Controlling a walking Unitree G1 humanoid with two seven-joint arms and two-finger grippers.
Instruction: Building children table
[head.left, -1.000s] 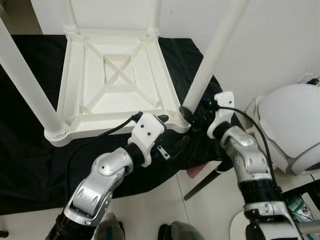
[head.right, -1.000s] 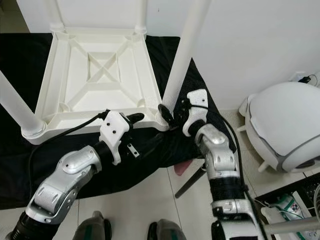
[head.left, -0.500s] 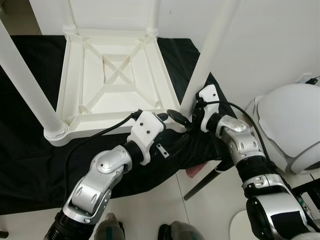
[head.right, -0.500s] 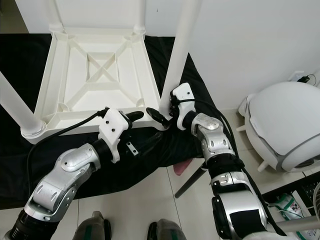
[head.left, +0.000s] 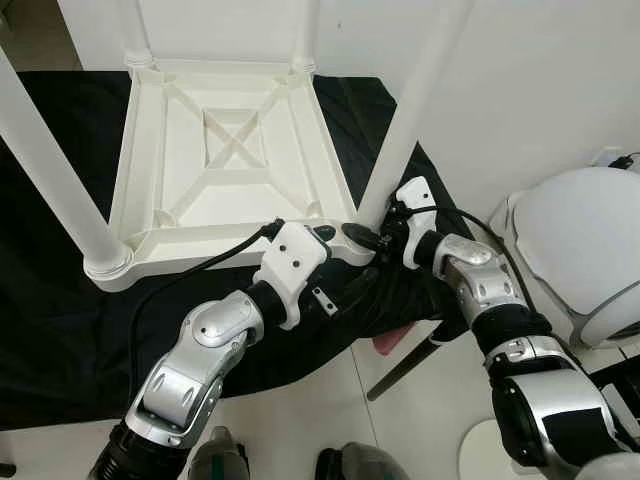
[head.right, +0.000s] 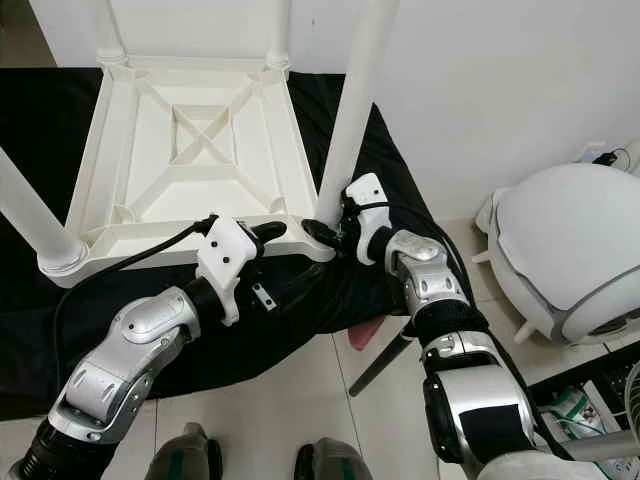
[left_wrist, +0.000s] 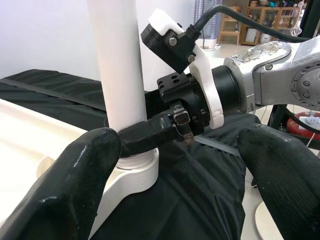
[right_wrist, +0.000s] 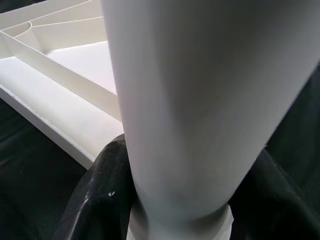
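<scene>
- The right gripper (head.right: 330, 232) has its two black fingers (right_wrist: 102, 200) clamped round the foot of the near right leg (head.left: 410, 110), just above its socket.
- The left gripper (head.left: 325, 235) rests at the near rim beside that corner, fingers (left_wrist: 75, 175) spread apart, holding nothing.
- The table (head.left: 235, 165) lies upside down on a black cloth (head.left: 60, 330), legs pointing up.
- Risk: if the leg isn't seated fully, a sideways pull could tilt it or slide the whole table across the cloth.
</scene>
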